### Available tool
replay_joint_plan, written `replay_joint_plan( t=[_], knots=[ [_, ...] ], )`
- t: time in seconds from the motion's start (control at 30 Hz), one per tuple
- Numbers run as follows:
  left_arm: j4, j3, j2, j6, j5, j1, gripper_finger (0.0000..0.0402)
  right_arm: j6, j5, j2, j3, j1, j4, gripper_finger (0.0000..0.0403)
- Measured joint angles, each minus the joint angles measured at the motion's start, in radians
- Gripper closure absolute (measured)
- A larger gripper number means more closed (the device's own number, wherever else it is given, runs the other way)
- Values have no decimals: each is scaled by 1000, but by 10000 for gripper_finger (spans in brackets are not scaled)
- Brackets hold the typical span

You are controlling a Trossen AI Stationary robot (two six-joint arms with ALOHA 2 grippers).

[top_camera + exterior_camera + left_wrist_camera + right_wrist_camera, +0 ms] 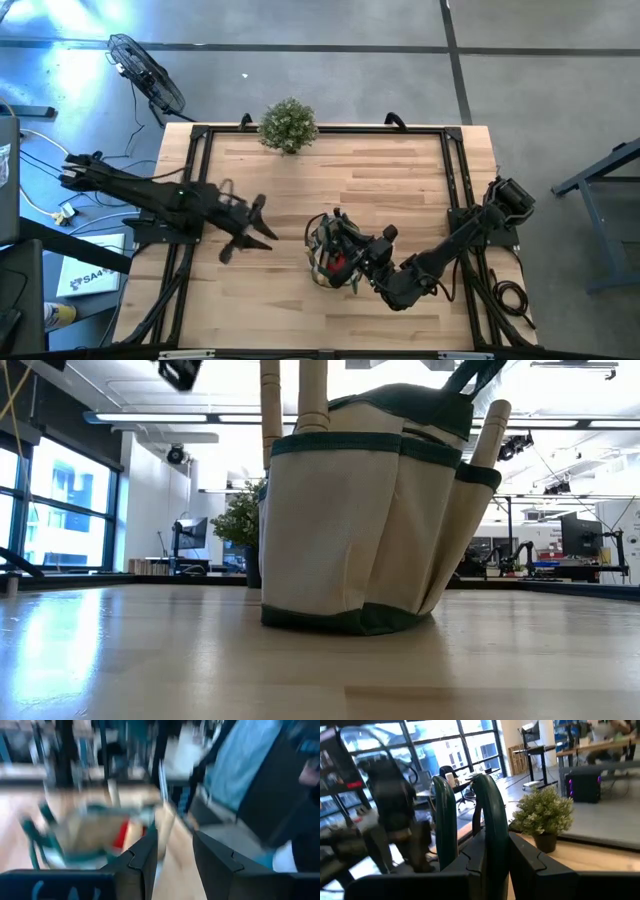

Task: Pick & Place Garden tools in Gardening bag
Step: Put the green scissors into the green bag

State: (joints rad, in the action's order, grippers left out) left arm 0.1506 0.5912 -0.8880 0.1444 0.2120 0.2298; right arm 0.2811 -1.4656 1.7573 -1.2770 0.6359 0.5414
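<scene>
The gardening bag (330, 250) stands on the table right of centre, tan with green trim. In the low view (350, 520) its base is on the table, and wooden tool handles (312, 395) stick up from its mouth and from a side pocket (490, 435). A red piece (120, 836) shows inside the bag. My right gripper (360, 255) is at the bag's right side, shut on a green loop handle. My left gripper (262, 225) is open and empty, left of the bag and pointing toward it. My right gripper holds one green loop handle (492, 827) of the bag between its two fingers (530, 862). The strap rises out from between them. The second loop (442, 815) stands free beside it. The bag's base stays on the table.
A bushy potted plant (288, 125) stands at the table's far edge, also in the right wrist view (545, 815). A fan (145, 75) stands on the floor beyond the far left corner. Bare wooden tabletop (380, 180) lies between the plant and the bag.
</scene>
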Motion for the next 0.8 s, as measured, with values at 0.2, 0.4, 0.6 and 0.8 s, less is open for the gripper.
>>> replay_joint_plan(
  t=[0.2,0.4,0.6,0.8],
  knots=[
    [109,0,70,42,-104,0,281,-141,0,0,0,-9,-14,362],
    [165,0,17,39,-218,0,281,-200,32,0,0,-30,-62,362],
    [328,-1,-82,14,-179,0,281,-200,60,0,0,-43,-88,362],
    [592,0,-212,152,-175,6,281,-200,58,0,0,-44,-92,362]
  ],
)
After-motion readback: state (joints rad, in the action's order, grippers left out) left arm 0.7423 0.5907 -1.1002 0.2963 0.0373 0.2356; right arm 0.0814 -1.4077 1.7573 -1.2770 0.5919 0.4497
